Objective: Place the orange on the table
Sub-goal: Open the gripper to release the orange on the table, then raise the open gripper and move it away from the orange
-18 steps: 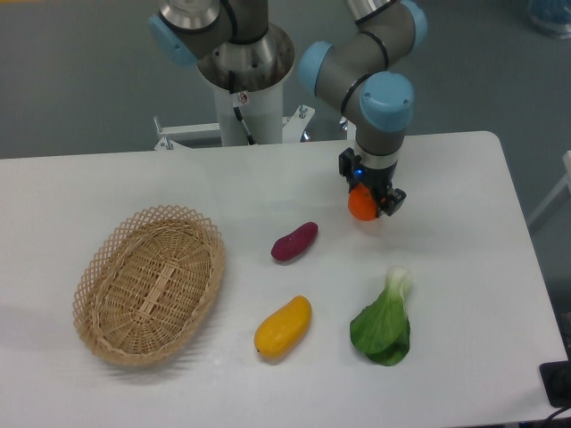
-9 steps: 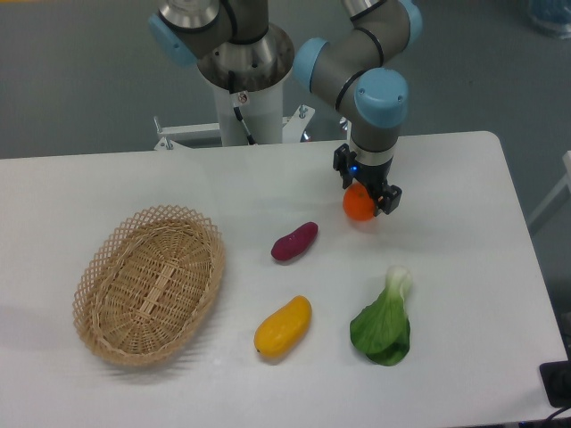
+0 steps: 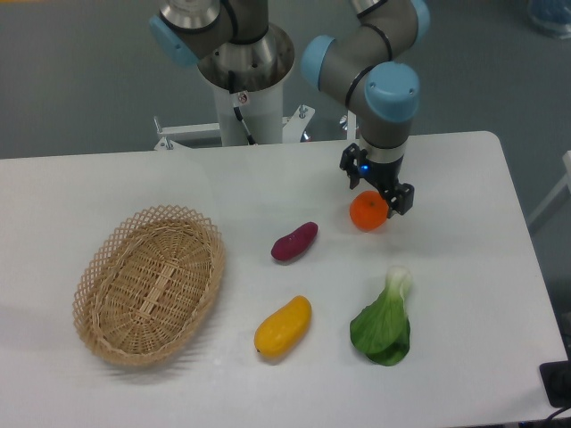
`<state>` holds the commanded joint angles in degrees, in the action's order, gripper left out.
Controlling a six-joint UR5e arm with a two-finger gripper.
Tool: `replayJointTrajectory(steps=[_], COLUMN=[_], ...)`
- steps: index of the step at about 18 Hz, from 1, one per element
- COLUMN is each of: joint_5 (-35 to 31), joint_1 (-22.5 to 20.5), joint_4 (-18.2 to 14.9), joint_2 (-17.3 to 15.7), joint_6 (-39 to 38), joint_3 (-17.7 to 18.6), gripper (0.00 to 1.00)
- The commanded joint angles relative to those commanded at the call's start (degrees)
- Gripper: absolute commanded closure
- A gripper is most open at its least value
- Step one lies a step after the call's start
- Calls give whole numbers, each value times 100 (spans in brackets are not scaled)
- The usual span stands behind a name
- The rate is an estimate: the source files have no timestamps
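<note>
Orange (image 3: 368, 212) sits low on the table (image 3: 464, 267), just under and a little to the camera's left of the gripper (image 3: 382, 190). The dark fingers stand over its upper right edge; from this angle I cannot tell whether they grip the fruit or stand apart from it, nor whether the fruit rests fully on the white top.

Nothing crowds it. A purple sweet potato (image 3: 294, 242) lies near, off to the left of the gripper and slightly toward the camera, tilted with its upper end pointing to the right. Nearer the camera, almost straight below the gripper in the frame, lies a green leafy vegetable (image 3: 384, 325) with its pale stalk end turned toward the fruit. A long yellow mango (image 3: 283, 327) lies left of the greens and below the sweet potato, well apart from the gripper. Far to the left, at the table's near side, an oval wicker basket (image 3: 150, 283) stands by itself.

The tabletop is white and smooth, with a rounded corner at the far right. The arm (image 3: 370, 62), grey with light blue caps, bends down from a white pedestal (image 3: 245, 80) behind the table's far edge. The floor beyond is dull grey-green, and a dark object shows at the lower right corner.
</note>
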<state>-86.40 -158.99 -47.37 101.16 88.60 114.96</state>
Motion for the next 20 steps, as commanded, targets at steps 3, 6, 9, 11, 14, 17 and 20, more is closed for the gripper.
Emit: replayJointTrajectory(steps=[3,6,9,11,14,17,20], joint_5=[9,-17,9,-26,9,-52,-157], joint_1=[-114,-88,-71,-53,-88,-88,-44], joint_4=[-26,-61,-62,-79,-70,-70,-79], joint_2=[79,404,527,624,729,975,1247], joint_6=[-62,-448,-449,-449,-449,-440,-457], joint_3=[-368,-904,-1106,-1309,-1459,-1678,-2055], gripper=[0,0,0,0,0,0,0])
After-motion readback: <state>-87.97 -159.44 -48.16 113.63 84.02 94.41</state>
